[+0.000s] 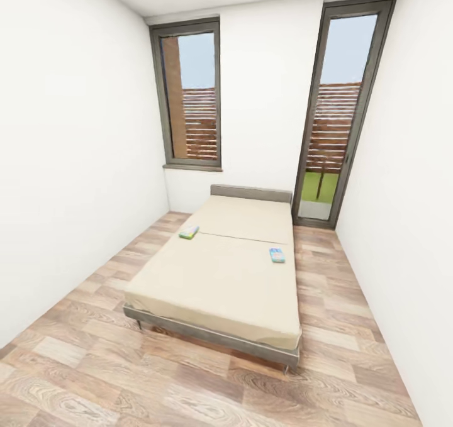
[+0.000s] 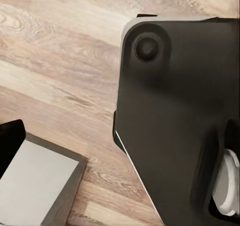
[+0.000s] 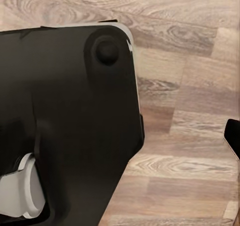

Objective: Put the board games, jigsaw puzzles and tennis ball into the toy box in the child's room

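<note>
Two board games lie on the cream bed (image 1: 217,282) in the head view: a pale green one (image 1: 189,232) near the bed's left edge and a blue one (image 1: 277,255) near its right edge. The table, the toy box, the jigsaw puzzles and the tennis ball are out of view. In the left wrist view my left gripper (image 2: 120,146) hangs open over the wood floor and my black base (image 2: 175,116), one black fingertip (image 2: 10,141) at the frame edge. In the right wrist view my right gripper (image 3: 120,141) is likewise open and empty, a fingertip (image 3: 234,136) at the edge.
The bed stands lengthwise in a narrow white-walled room with wood-plank floor (image 1: 94,364) on both sides and in front of it. A window (image 1: 192,97) and a tall glass door (image 1: 333,119) are in the far wall. A grey slab (image 2: 40,186) shows in the left wrist view.
</note>
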### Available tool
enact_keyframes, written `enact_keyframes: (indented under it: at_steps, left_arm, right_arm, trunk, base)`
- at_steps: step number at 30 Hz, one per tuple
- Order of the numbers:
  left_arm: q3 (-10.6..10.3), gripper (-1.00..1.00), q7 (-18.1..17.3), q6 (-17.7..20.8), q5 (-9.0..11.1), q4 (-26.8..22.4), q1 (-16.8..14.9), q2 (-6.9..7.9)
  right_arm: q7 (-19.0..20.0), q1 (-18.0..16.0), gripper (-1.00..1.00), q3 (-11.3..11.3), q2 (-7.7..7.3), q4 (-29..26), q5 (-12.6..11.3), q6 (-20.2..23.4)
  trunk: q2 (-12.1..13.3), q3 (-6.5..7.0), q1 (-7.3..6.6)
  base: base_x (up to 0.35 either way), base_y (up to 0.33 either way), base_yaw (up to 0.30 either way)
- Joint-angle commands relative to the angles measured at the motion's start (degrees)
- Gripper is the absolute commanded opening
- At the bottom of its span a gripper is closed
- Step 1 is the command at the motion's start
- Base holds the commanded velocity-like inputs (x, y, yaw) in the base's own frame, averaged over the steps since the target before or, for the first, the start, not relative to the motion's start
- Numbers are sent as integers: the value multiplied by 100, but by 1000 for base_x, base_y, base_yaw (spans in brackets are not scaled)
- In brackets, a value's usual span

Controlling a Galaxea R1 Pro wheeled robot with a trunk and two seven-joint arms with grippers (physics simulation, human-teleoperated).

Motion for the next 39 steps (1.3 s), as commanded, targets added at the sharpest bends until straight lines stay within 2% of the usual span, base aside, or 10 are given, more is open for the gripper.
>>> enact_keyframes:
  at_steps: [1, 11, 19, 29, 39]
  left_arm:
    - [10, 100, -32, -14, -7, -6, 1, -10]
    - [-22, 100, -101, -52, -38, -6, 1, -30]
    - [-30, 100, -108, -367, -45, 32, 1, -32]
    - [-35, 100, -108, -416, -45, 38, 1, -26]
    - [-28, 100, -108, -432, -40, 38, 1, -27]
  right_arm:
    - [0, -1, 100, -43, 3, 0, -12, -49]
    - [-6, -1, 100, -39, 2, 0, -12, -87]
    - [-6, -1, 100, -46, 3, 0, -16, -92]
    - [-6, -1, 100, -49, 13, 0, -13, -104]
    - [-6, -1, 100, -49, 10, 0, -12, -109]
  trunk:
    - [-8, -7, 3]
    - [-8, -7, 3]
    - [-8, -7, 3]
    - [-8, -7, 3]
    - [-8, -7, 3]
  base:
    - [0, -143, 96]
    - [50, -232, 28]
    - [19, -55, 1]
    - [65, -19, 0]
    - [170, -154, 0]
